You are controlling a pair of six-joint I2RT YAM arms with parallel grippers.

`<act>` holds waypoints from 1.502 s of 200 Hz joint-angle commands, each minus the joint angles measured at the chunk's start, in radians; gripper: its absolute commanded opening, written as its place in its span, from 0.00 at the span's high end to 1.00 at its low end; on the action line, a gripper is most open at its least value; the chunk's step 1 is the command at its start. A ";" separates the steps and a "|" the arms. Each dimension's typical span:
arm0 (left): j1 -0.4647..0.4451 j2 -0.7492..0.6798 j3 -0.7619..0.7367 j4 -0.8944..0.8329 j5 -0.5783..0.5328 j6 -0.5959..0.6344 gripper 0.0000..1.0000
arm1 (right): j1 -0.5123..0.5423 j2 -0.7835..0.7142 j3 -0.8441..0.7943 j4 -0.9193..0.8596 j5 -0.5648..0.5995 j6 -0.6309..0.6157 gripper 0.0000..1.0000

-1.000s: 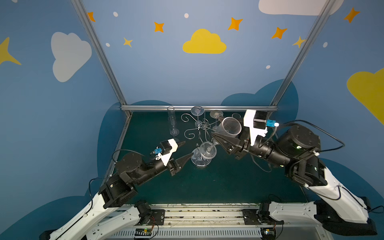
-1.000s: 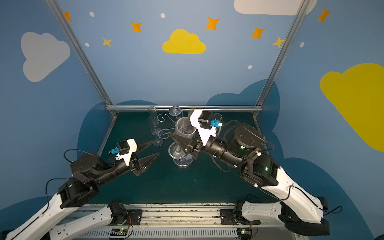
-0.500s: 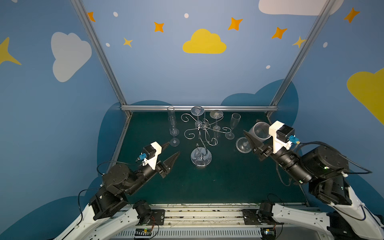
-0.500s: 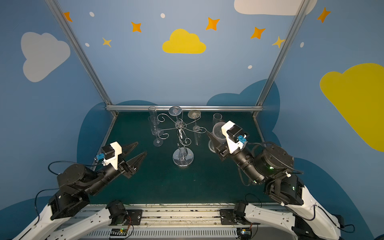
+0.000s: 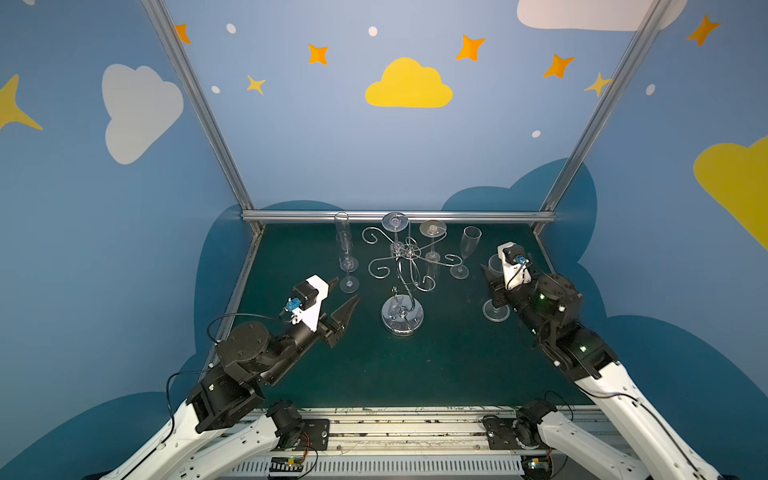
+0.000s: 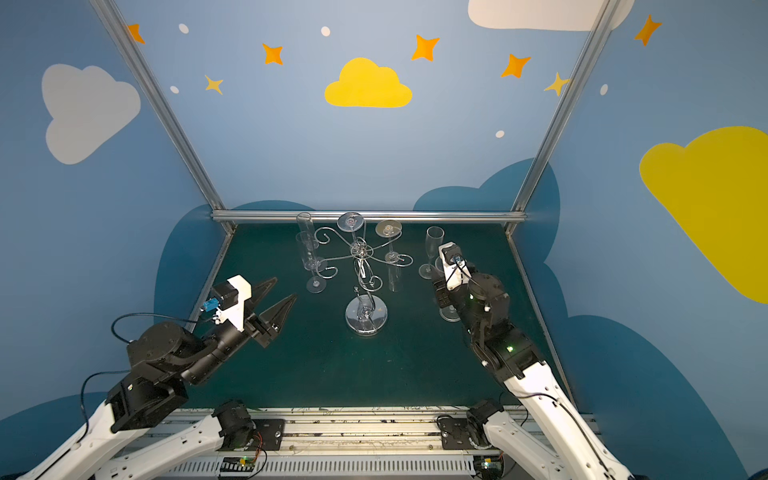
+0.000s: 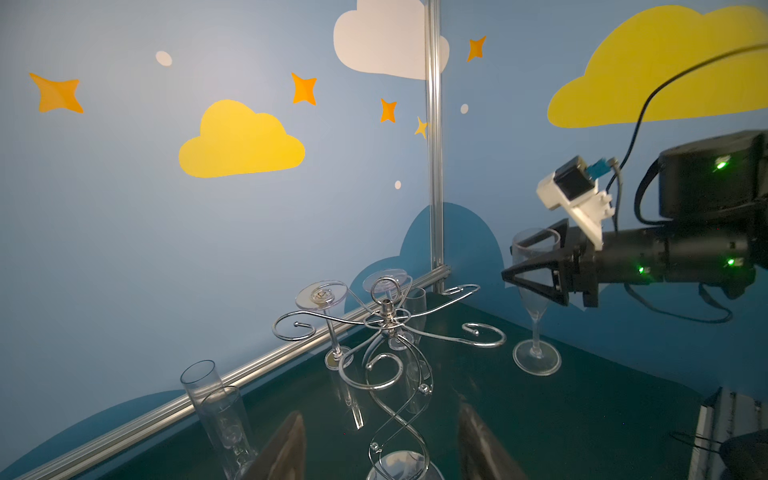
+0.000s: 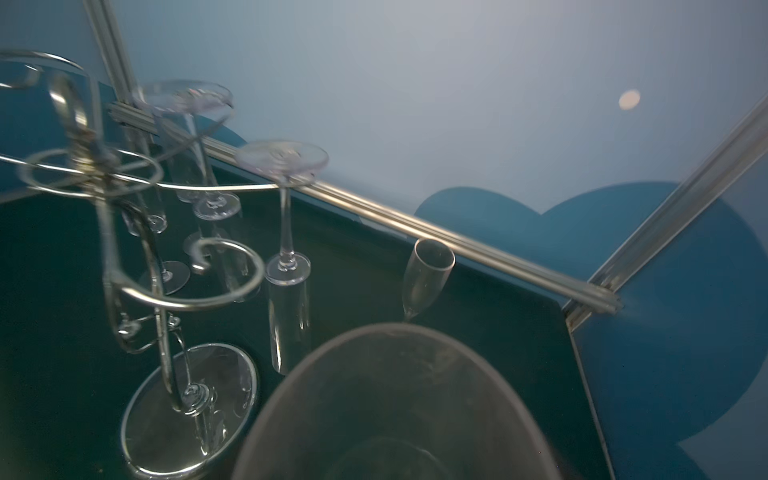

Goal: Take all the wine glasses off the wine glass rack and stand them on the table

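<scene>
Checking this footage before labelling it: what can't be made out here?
Right claw, holding the wine glass: tips mostly hidden under its camera mount in both top views.
Rack: blurred in the right wrist view.
Rack's base: cut by the left wrist view's bottom edge.

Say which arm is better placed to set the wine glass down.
Right, likely: the right hand grips the wine glass upright, foot near the table; the left hand is open, empty, across the rack.

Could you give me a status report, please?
Left gripper open, empty. Right gripper shut on the wine glass, upright, off the wine glass rack. Two glasses hang on it; flute close by.
</scene>
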 commanded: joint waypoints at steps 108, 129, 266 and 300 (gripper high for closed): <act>0.003 0.059 -0.049 0.286 -0.138 0.123 0.44 | -0.257 0.439 -0.054 0.507 -0.356 0.144 0.68; 0.006 0.086 -0.031 0.243 -0.150 0.122 0.43 | -0.257 0.496 -0.051 0.553 -0.358 0.131 0.68; 0.050 0.252 0.002 0.299 -0.089 0.108 0.43 | -0.263 0.736 0.008 0.701 -0.344 0.104 0.70; 0.069 0.261 -0.004 0.305 -0.075 0.094 0.43 | -0.262 0.776 0.022 0.701 -0.343 0.093 0.69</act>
